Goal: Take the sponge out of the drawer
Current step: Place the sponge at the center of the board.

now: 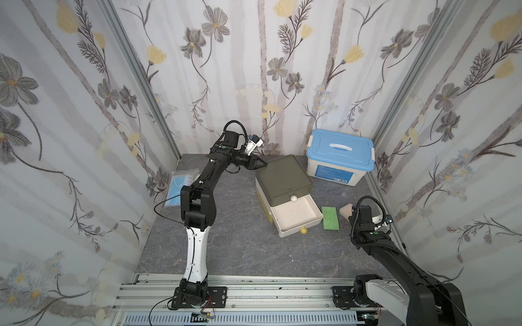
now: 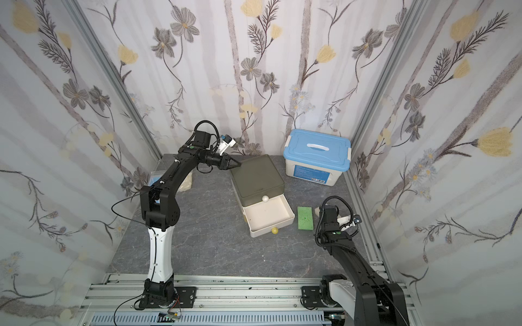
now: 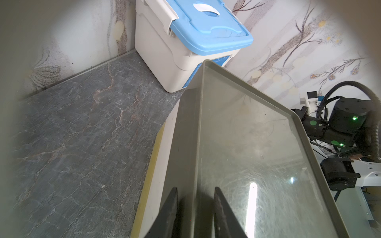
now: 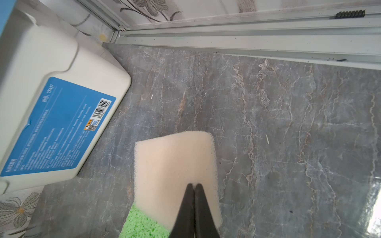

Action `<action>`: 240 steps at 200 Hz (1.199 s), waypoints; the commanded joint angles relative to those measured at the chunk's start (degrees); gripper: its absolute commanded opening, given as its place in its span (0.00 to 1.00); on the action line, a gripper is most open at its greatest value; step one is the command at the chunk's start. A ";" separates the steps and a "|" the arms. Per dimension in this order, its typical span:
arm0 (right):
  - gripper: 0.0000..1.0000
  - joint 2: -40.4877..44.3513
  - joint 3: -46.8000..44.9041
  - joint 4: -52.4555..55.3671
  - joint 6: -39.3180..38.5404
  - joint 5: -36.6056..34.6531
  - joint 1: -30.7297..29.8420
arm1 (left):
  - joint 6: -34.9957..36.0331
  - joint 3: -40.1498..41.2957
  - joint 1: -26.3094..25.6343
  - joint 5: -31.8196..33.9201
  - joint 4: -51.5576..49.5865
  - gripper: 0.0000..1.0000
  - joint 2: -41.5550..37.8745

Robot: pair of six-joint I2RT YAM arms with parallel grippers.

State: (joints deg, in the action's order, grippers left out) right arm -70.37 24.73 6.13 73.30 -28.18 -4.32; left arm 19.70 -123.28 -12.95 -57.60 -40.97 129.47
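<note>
The right gripper (image 4: 193, 185) has its tips pressed together with nothing between them, over the cream sponge (image 4: 175, 160), which meets the green sponge (image 4: 142, 224) — in a top view both lie on the table (image 1: 240, 240) around three o'clock of the open, empty drawer (image 1: 300, 228), so the task looks done. The left gripper (image 3: 195, 188) is clamped on the rim of the drawer cabinet (image 1: 282, 176) at its ten o'clock corner. My worry: shut tips snagging and dragging the soft sponge on retreat, or the left arm pulling away unreleased and tipping the cabinet.
</note>
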 commanded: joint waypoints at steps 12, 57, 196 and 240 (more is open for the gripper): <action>0.00 -3.35 -1.89 -10.78 3.98 0.13 1.78 | 3.41 0.54 0.20 7.66 -6.97 0.30 1.77; 0.00 -7.39 -2.32 -14.71 5.71 0.46 2.73 | 3.50 0.24 0.26 7.58 -7.34 0.31 2.09; 0.47 -1.22 3.97 -3.29 -4.99 0.85 1.18 | 3.42 0.06 0.22 7.38 -7.46 0.30 1.70; 0.07 8.45 10.55 6.41 -19.50 6.10 -6.45 | 2.97 -0.11 0.15 7.08 -7.10 0.30 1.59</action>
State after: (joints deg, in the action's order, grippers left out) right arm -64.29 33.58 6.37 63.35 -25.74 -7.70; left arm 19.70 -124.05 -12.88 -58.30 -41.50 130.04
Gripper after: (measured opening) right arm 0.235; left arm 0.303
